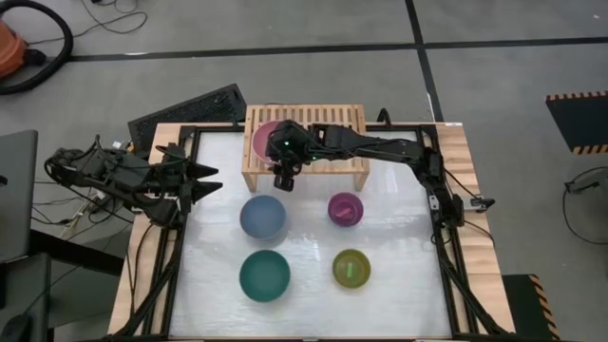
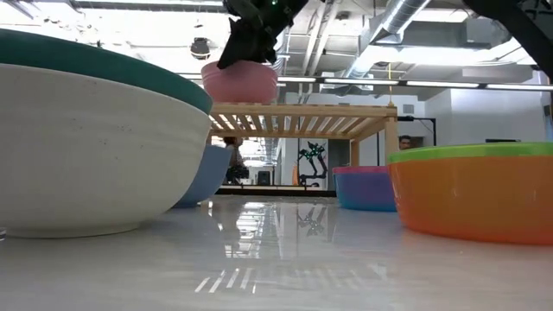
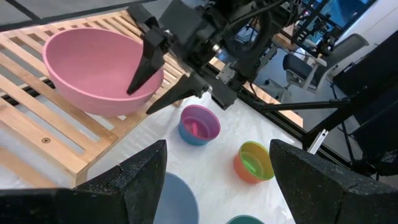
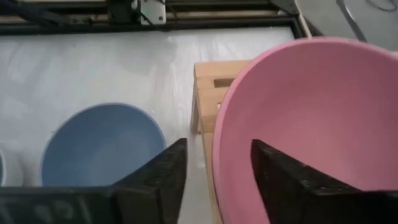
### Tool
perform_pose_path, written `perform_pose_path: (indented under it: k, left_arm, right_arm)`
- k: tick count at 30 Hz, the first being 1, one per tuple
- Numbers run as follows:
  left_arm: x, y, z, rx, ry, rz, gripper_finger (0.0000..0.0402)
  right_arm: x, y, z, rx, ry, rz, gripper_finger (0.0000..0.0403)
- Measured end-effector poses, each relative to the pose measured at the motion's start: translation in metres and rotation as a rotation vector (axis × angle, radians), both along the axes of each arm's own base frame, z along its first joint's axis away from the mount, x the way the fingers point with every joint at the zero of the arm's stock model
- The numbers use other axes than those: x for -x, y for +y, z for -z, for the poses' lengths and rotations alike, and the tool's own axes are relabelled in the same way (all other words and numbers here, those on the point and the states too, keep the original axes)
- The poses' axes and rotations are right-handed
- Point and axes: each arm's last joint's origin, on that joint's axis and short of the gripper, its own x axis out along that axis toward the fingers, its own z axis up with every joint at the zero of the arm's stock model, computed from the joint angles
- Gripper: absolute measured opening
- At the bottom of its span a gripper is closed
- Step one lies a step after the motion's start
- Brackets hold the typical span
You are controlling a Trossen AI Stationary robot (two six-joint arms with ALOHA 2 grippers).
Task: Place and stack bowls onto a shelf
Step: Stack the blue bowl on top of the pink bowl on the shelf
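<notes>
With the pink bowl (image 3: 93,68) sitting on the shelf (image 1: 323,122) just ahead of my right hand (image 3: 158,81), its fingers apart astride the near rim, I judged it best to back straight off before lifting.

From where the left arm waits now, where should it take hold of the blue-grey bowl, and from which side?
Probably at the rim of the blue-grey bowl, coming from above: it sits upright and open on the table, so one finger can go inside the thin wall and one outside. The edge nearest the left gripper looks free of the other bowls.
</notes>
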Motion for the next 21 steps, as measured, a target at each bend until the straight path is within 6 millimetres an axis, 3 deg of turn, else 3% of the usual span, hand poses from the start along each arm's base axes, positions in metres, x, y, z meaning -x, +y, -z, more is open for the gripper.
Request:
perform_pose_path:
  k: [4,8,13,17,21]
  left_arm:
    - [0.000,0.000,0.000,0.000,0.000,0.000,0.0268]
    - [0.000,0.000,0.000,0.000,0.000,0.001,0.0268]
    - [0.000,0.000,0.000,-0.006,0.003,0.005,0.0268]
    - [0.000,0.000,0.000,-0.017,0.005,0.009,0.0268]
    - [0.000,0.000,0.000,-0.017,0.006,0.009,0.0268]
  right_arm:
    - [0.005,-0.001,-0.016,0.037,-0.024,0.009,0.0232]
    - [0.016,0.004,-0.048,0.079,-0.063,0.002,0.0229]
    - [0.027,0.042,-0.078,0.114,-0.133,-0.201,0.0226]
    - [0.016,0.074,-0.060,0.180,-0.086,-0.396,0.0226]
    - [-0.002,0.094,-0.026,0.162,-0.044,-0.554,0.0225]
